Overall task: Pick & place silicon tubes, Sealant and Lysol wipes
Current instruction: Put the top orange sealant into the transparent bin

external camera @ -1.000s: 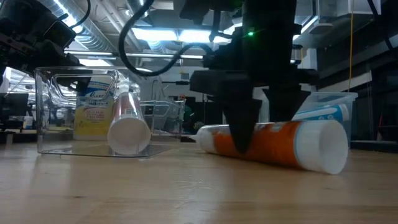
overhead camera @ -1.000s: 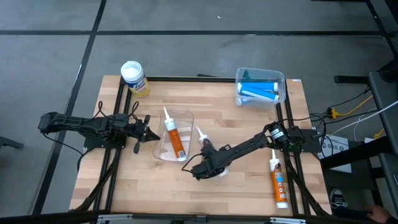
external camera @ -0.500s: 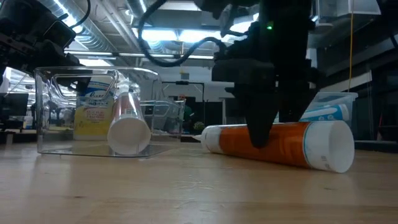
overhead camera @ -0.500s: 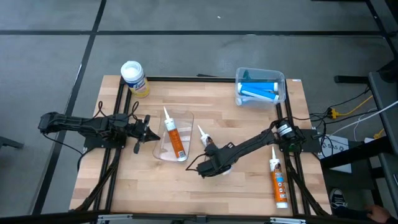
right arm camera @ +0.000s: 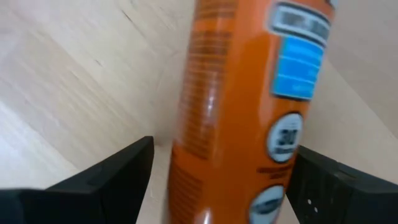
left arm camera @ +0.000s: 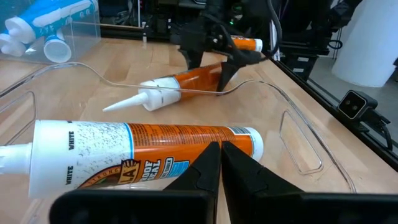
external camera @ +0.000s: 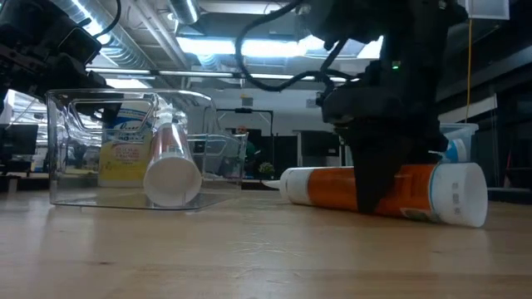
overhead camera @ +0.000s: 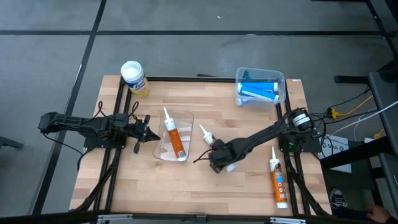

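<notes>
An orange sealant tube [overhead camera: 205, 134] with a white nozzle lies on the table at mid-right; it also shows in the low view [external camera: 324, 187]. My right gripper [overhead camera: 219, 158] stands over its body, open, one finger on each side [right arm camera: 221, 180]. A second orange tube [overhead camera: 175, 138] lies in a clear tray [overhead camera: 186, 115]. My left gripper [overhead camera: 148, 132] is shut and empty beside the tray's left edge [left arm camera: 221, 155]. The yellow Lysol wipes canister [overhead camera: 134, 78] stands upright at the table's far left corner. My right gripper straddles the tube's body about midway along it, fingers pointing down from above and lying across the tube. One finger [right arm camera: 323, 180] lies against the tube's side [right arm camera: 280, 162]; the other finger stands a little apart. The tube lies on the table.
A clear bin [overhead camera: 283, 81] with blue tubes [overhead camera: 258, 90] stands at the far right. A third orange tube [overhead camera: 278, 180] lies near the right edge. Bare wood lies along the table's near side.
My right gripper has gone toward the table's right edge and a little toward the far edge, sliding along the orange tube toward its base end. The tube has slid a short way to the right on the table with it.
</notes>
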